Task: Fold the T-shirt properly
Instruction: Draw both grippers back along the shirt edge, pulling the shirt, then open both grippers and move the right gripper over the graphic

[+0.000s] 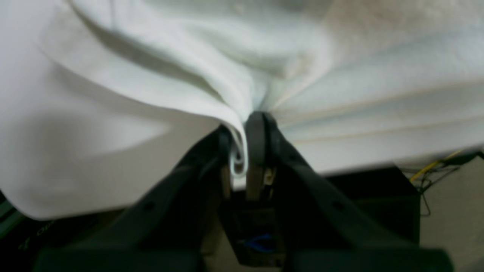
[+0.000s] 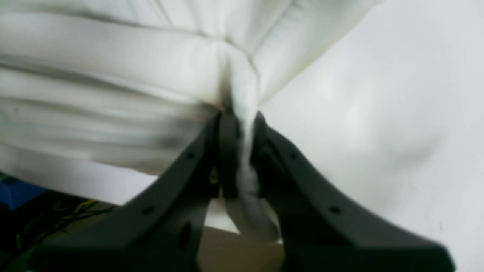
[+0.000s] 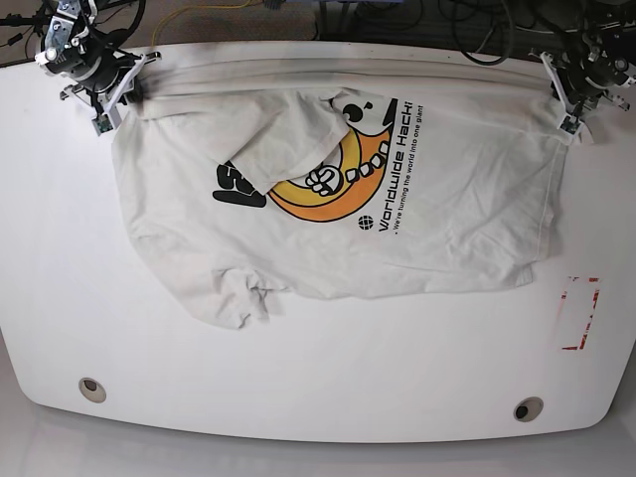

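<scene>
I see the T-shirt [image 3: 338, 209] flat on the table [image 3: 298, 368], its far corners pinched tight between both grippers' fingers: left gripper [image 1: 245, 151], right gripper [image 2: 242, 151].

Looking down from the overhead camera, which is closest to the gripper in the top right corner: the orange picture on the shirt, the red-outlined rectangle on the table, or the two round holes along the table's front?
From the left gripper, which pinches the T-shirt:
1. Red-outlined rectangle, below it on the right edge.
2. Orange graphic, at the shirt's middle.
3. Right hole, front right; clearly farther than the graphic.
4. Left hole, front left, clearly farthest.
</scene>
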You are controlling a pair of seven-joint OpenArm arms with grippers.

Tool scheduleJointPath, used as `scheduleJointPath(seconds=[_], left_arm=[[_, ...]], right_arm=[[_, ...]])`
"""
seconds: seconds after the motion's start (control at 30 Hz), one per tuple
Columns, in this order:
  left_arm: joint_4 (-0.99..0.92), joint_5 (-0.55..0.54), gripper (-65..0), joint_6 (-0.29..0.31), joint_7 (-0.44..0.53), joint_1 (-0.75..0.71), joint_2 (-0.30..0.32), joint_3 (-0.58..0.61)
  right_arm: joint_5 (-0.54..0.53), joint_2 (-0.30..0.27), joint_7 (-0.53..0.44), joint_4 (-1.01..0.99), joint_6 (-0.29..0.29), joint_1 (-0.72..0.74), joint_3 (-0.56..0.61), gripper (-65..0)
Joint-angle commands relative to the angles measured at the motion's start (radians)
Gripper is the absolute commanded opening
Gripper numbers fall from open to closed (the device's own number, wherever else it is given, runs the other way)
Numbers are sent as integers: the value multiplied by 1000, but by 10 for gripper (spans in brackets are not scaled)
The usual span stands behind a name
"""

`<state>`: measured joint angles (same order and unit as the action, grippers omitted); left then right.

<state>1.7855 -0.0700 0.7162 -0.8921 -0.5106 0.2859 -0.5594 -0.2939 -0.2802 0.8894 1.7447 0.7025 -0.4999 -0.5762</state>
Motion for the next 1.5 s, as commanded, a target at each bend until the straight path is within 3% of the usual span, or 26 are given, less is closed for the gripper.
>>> scheduleJointPath(seconds=[0.0, 0.17, 0.27, 0.37, 0.47, 0.57, 0.67, 1.03, 1.37, 1.47], left_arm=[[23, 40, -646, -18, -12, -23, 20, -18], [30, 40, -643, -18, -12, -50, 20, -18], [30, 40, -612, -18, -12, -50, 20, -18], [30, 40, -514, -18, -20, -50, 20, -18], [30, 40, -360, -18, -74, -44, 20, -18], [53, 39, -228, -18, -118, -20, 20, -18], [90, 39, -147, -18, -151, 14, 20, -18], [192, 39, -146, -18, -304, 163, 20, -11], [195, 39, -146, -18, -364, 289, 28, 14], [196, 39, -146, -18, -364, 306, 28, 17]], right_arm=[[48, -17, 43, 4, -4, -18, -11, -604], [48, -17, 43, 2, -4, -19, -11, -596], [48, -17, 43, 5, -4, -16, -11, -525], [49, -17, 43, 8, -4, -16, -11, -392], [49, -18, 43, 11, -4, -16, -11, -228], [49, -18, 43, 39, -4, -16, -14, -135], [49, -14, 43, 82, -4, -16, -14, -130], [46, 12, 90, 255, -4, 5, -14, -147], [37, 20, 153, 274, -4, 73, -12, -147], [37, 54, 153, 272, -4, 123, -11, -147]])
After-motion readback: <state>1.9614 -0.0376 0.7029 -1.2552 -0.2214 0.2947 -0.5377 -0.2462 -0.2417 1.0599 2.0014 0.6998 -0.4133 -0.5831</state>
